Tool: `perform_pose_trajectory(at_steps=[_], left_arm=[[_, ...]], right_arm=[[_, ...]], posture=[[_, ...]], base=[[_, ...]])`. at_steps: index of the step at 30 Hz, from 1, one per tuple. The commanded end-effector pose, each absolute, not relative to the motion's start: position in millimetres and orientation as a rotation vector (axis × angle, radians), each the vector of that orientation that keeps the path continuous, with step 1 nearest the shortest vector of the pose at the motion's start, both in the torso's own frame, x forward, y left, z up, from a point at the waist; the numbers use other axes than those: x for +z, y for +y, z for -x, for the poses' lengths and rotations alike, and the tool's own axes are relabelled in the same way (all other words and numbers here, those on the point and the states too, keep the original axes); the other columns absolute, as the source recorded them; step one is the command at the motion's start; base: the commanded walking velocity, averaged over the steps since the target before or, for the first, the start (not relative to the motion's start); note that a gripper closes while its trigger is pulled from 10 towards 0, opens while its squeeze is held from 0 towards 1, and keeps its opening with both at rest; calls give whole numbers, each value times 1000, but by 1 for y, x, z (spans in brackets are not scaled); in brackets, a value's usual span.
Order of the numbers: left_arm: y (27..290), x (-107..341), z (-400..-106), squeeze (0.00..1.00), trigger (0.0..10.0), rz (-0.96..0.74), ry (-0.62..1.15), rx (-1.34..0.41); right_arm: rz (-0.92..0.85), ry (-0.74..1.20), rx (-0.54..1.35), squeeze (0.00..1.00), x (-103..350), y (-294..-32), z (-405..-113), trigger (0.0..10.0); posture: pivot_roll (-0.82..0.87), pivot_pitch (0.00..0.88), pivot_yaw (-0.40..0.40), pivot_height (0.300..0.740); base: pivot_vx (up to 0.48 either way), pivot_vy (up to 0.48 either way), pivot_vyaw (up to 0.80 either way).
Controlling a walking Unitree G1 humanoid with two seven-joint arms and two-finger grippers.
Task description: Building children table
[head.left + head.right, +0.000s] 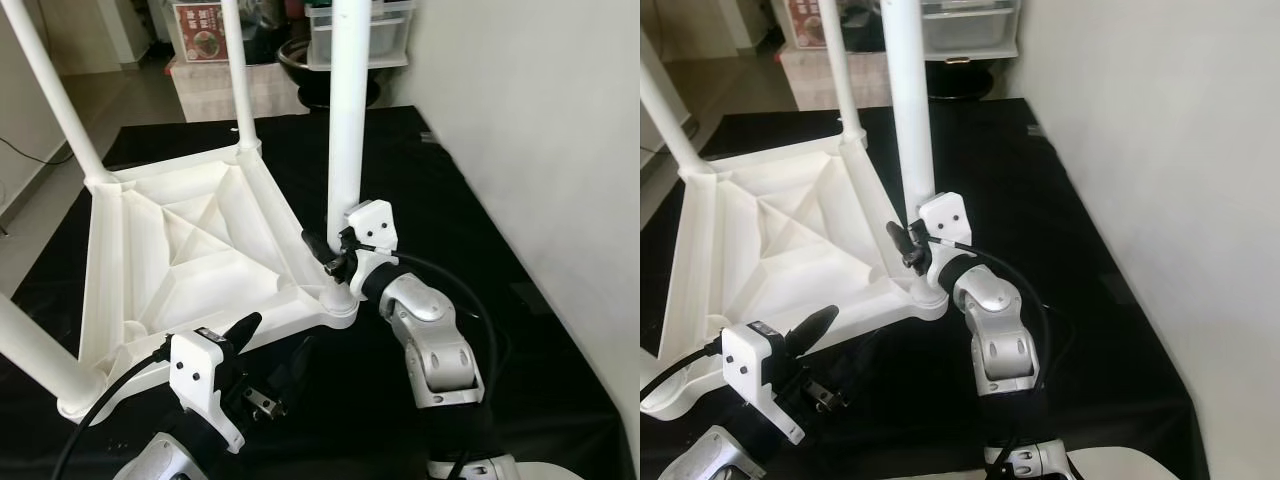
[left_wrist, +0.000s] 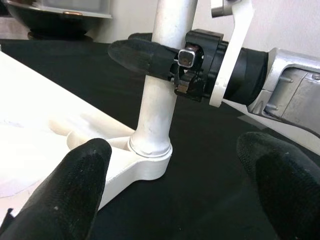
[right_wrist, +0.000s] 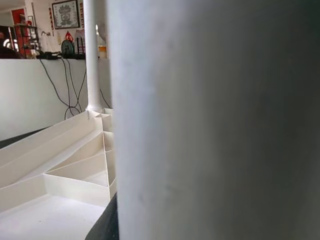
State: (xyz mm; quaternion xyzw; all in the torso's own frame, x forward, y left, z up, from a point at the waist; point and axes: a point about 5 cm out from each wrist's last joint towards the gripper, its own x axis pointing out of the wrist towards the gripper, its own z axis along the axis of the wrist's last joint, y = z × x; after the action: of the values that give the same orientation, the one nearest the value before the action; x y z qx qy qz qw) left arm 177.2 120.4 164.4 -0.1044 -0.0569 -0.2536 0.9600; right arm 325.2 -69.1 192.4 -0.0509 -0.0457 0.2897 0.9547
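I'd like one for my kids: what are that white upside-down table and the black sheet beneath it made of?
The white upside-down table looks like moulded plastic: ribbed underside, smooth matte sheen. The black sheet seems to be matte fabric, though that's uncertain.

Bright, even daylight; the near table leg (image 3: 215,120) looks blurred, perhaps too close.
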Motion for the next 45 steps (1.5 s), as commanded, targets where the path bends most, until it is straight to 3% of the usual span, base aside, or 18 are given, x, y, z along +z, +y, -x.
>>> perform_pose_trajectory(at_steps=[1,2,3,4,5,9,10,13,14,27,28,29,30,31,39,40,42,45], left_arm=[[122,162,-177,0,10000,221,-104,-506],[122,162,-177,0,10000,221,-104,-506],[121,162,-177,0,10000,222,-106,-504],[121,162,-177,0,10000,222,-106,-504],[121,162,-177,0,10000,223,-106,-504],[120,162,-177,0,10000,225,-104,-505],[120,162,-176,0,10000,226,-103,-506],[120,162,-176,0,10000,226,-102,-506],[120,161,-175,0,10000,226,-101,-507],[119,161,-171,0,10000,222,-91,-509],[118,161,-171,0,10000,222,-90,-508],[118,161,-170,0,10000,222,-91,-507],[118,161,-170,0,10000,222,-91,-507],[118,161,-170,0,10000,222,-91,-506],[118,162,-170,0,10000,224,-89,-510],[118,162,-169,0,10000,224,-90,-510],[118,162,-169,0,10000,224,-90,-510],[119,162,-170,0,10000,223,-90,-511]], right_arm=[[98,-20,631,0,178,-64,-332,10000],[98,-20,631,0,178,-64,-332,10000],[78,-61,753,788,185,-59,-339,10000],[78,-61,753,788,185,-59,-339,10000],[61,-85,925,1000,191,-56,-345,10000],[70,-101,1090,1000,204,-60,-346,10000],[155,-84,1280,1000,211,-63,-341,10000],[201,-82,1344,1000,211,-64,-340,10000],[229,-71,1394,4,213,-64,-342,10000],[187,-6,1695,0,228,-50,-354,10000],[185,-5,1698,0,228,-49,-354,8118],[177,-5,1703,0,228,-49,-354,3804],[177,-5,1703,0,228,-49,-354,3804],[167,-4,1715,0,228,-49,-354,0],[179,-38,1608,0,225,-61,-361,0],[203,-38,1472,0,219,-68,-365,0],[203,-38,1472,0,219,-68,-365,0],[163,-15,1188,0,201,-71,-365,0]], posture=[[9,115,1,740],[9,115,1,740],[12,114,2,740],[12,114,2,740],[15,112,3,740],[19,115,6,740],[26,117,8,740],[29,117,8,740],[35,117,9,740],[64,118,8,740],[64,118,8,740],[67,121,7,740],[67,121,7,740],[66,121,7,740],[66,126,11,740],[65,129,12,740],[65,129,12,740],[60,136,-2,740]], base=[[0,0,0],[0,0,0],[0,0,0],[0,0,0],[0,0,0],[0,0,0],[0,0,0],[0,0,0],[0,0,0],[0,0,0],[0,0,0],[0,0,0],[0,0,0],[0,0,0],[0,0,0],[0,0,0],[0,0,0],[0,0,0]])
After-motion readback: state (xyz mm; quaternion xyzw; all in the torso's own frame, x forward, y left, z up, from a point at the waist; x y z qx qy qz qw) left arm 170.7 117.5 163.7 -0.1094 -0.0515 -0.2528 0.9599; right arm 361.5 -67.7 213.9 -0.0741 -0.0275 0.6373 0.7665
